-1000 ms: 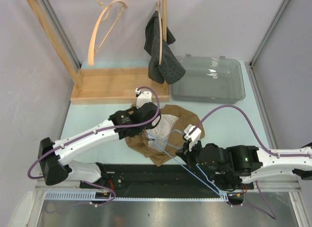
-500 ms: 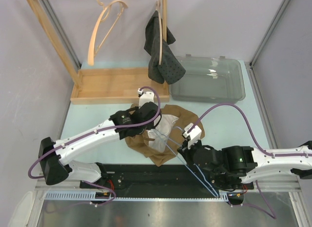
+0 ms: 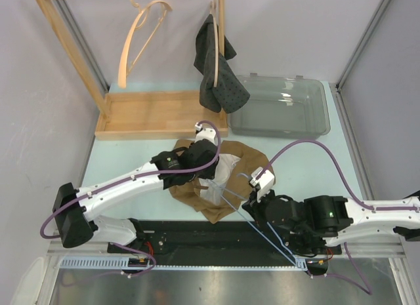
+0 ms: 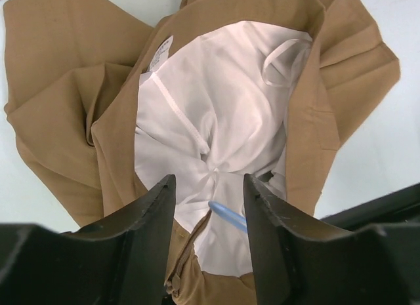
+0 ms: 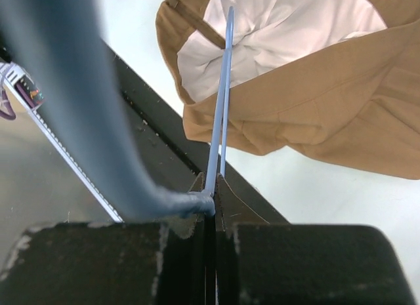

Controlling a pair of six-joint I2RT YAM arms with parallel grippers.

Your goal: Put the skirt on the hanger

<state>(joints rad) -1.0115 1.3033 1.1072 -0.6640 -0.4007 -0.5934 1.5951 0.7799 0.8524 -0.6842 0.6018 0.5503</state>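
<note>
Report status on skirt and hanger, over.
Left gripper open over skirt. Right gripper shut on blue hanger, tip above skirt's white lining. Nothing blocking.

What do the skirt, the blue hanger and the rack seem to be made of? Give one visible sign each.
Skirt: matte tan woven cloth, creased in soft folds, with a thinner white lining. Blue hanger: thin smooth rod, probably plastic or coated wire. Rack: pale unpainted wood, to judge by its colour.

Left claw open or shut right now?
Open: left claw shows a clear gap between its fingers, skirt lining visible through it.
</note>
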